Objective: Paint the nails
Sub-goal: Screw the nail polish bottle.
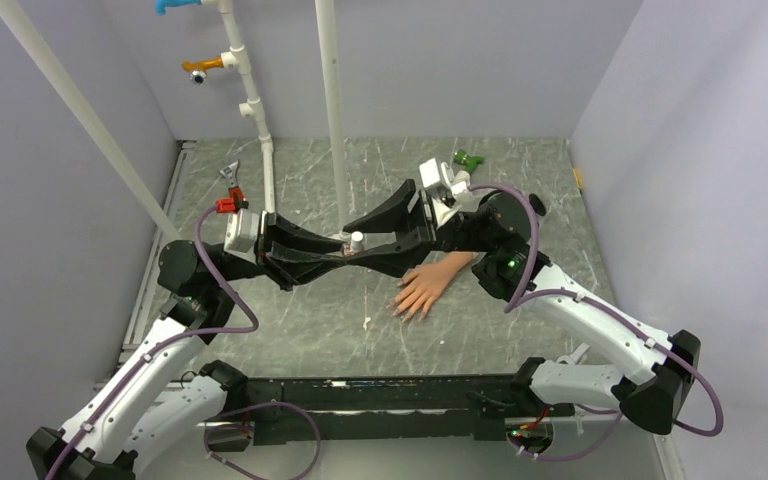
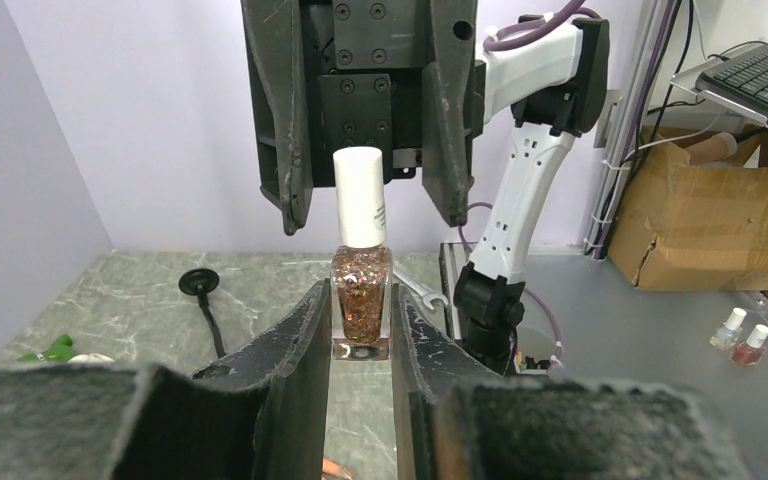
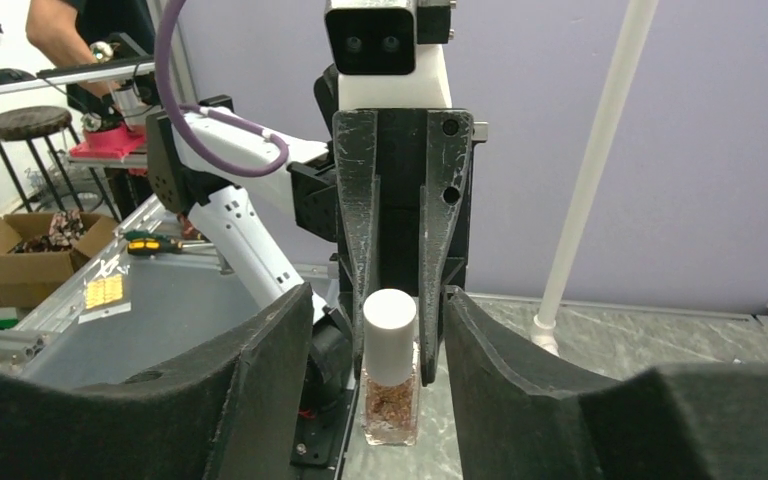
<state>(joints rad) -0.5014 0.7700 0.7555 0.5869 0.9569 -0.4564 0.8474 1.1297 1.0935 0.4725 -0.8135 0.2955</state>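
**Entry: nail-painting station, twin-arm rig, viewed from the near edge. Places are given from the glitter polish bottle (image 2: 362,300).**

1. Mannequin hand (image 1: 438,280). Peach, lying flat on the grey marbled table (image 1: 310,330), nearer than the bottle and to its right, apart from it. The spread fingers point to the left and toward the near edge. The nails (image 1: 407,309) sit at those tips, too small to tell whether any carry polish, and nothing touches them. It is probably laid palm down so the nails face up for the brush.

2. The bottle itself. Upright, clear glass, copper-pink glitter, white cap (image 2: 360,195) in place. It is held well above the table.

3. Left gripper (image 1: 345,252). It reaches in from the bottle's left, with its fingers clamped on the glass body below the cap. This looks like a steadying hold.

4. Right gripper (image 3: 380,300). It reaches in from the bottle's right, with one finger on either side of the cap and a gap showing on each side, so it is parted and gripping nothing. I judge it is placed to close on the cap and twist it off.

5. Beyond the bottle. A red-handled tool (image 1: 228,198) lies to the left, a white pipe upright (image 1: 332,120) stands just behind, and a small green object (image 1: 468,158) sits to the right near the back wall.
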